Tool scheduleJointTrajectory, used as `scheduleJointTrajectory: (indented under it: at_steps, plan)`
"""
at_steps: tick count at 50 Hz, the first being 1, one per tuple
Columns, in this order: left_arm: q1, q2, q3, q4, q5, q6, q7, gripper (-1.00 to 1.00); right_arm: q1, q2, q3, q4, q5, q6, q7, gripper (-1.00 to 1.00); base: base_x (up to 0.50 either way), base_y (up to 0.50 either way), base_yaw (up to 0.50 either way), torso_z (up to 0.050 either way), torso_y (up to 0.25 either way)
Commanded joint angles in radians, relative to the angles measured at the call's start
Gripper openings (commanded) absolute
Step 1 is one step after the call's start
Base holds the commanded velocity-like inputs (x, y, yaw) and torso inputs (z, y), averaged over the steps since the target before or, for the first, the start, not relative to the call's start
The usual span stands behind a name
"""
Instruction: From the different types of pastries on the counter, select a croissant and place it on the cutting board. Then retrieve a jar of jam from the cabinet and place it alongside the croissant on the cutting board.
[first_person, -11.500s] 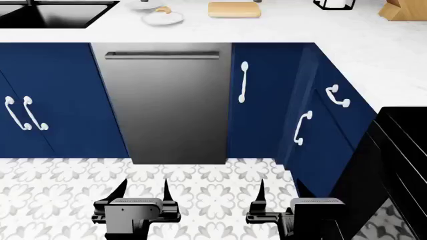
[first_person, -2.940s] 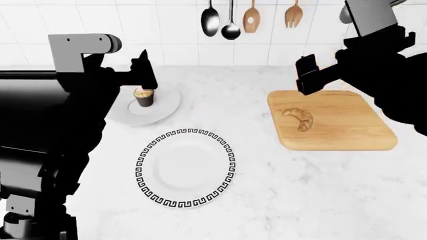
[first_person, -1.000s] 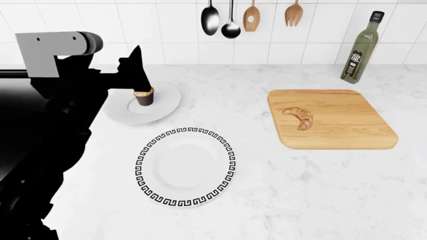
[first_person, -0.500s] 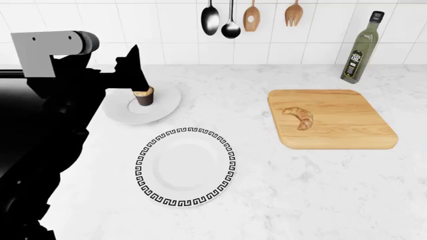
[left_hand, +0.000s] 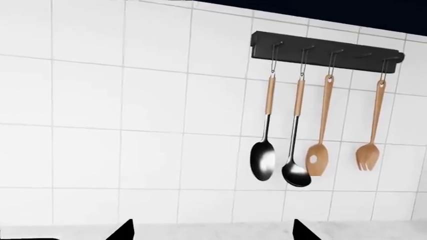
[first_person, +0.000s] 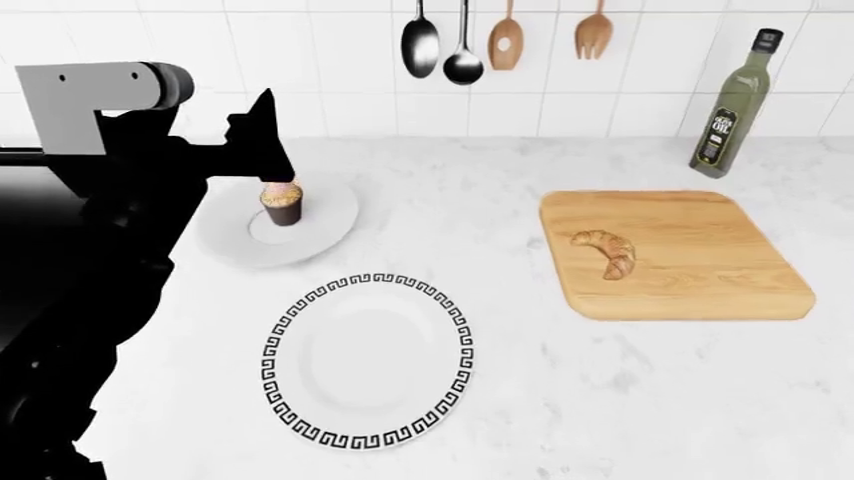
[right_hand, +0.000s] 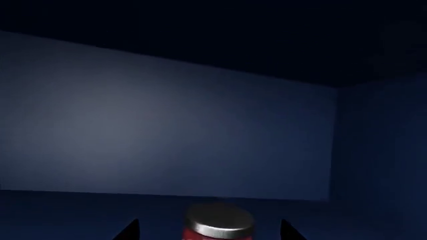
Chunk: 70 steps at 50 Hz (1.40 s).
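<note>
The croissant (first_person: 607, 252) already lies on the cutting board (first_person: 694, 290), which sits toward the right edge of the desk (first_person: 561, 400), so what remains is the jar of jam (right_hand: 217, 226). That jar stands inside the dark blue cabinet (right_hand: 167, 125), seen only in the right wrist view: a silver lid over red contents, between the two finger tips of the right tool (right_hand: 209, 231), which is spread wide and has hold of nothing. The jar is probably rigid glass, smooth and fairly heavy for its size, and breakable if dropped; the safest hold looks like the straight body below the lid, squarely across its width, since the lid's rounded metal rim could slip. The left tool (first_person: 260, 140) hangs over the cupcake (first_person: 280, 203) on its plain plate (first_person: 327, 225) near the desk's back left; its tips stand apart in the left wrist view, empty.
</note>
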Motion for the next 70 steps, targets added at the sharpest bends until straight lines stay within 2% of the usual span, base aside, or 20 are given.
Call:
scheduleJointTrajectory:
  at_steps: [1,12,27,46,64,65,70]
  plan:
    - [0.001,-0.003,0.003,0.003,0.0,0.004,-0.003,1.0,0.025,0.03,-0.008,-0.022,-0.021,0.02,-0.011,1.0,0.5,0.0,0.0,0.0,0.0]
    - [0.003,-0.004,0.007,0.006,-0.004,0.005,-0.006,1.0,-0.01,0.041,0.017,-0.043,-0.014,0.041,0.003,1.0,0.04,0.0,0.0,0.0,0.0]
    - [0.009,-0.007,0.017,-0.014,0.005,0.022,-0.002,1.0,-0.086,0.029,0.069,0.112,0.032,-0.036,-0.076,1.0,0.0,0.0,0.0,0.0,0.0]
    - [0.001,-0.007,0.036,-0.016,0.009,0.025,-0.008,1.0,-0.122,0.1,0.098,-0.033,0.045,0.018,0.005,1.0,0.0,-0.07,0.0,0.0,0.0]
    - [0.006,-0.011,0.034,-0.018,0.004,0.033,-0.01,1.0,-0.13,0.059,0.075,0.031,0.029,-0.052,-0.053,1.0,0.0,-0.03,0.0,0.0,0.0]
    - [0.006,-0.011,0.035,-0.018,0.004,0.033,-0.01,1.0,-0.132,0.062,0.073,0.016,0.032,-0.043,-0.064,-1.0,0.0,0.0,0.0,0.0,0.0]
    - [0.009,-0.011,0.041,-0.017,0.006,0.037,-0.009,1.0,-0.142,0.064,0.058,-0.001,0.035,-0.034,-0.108,-1.0,0.0,0.0,0.0,0.0,0.0]
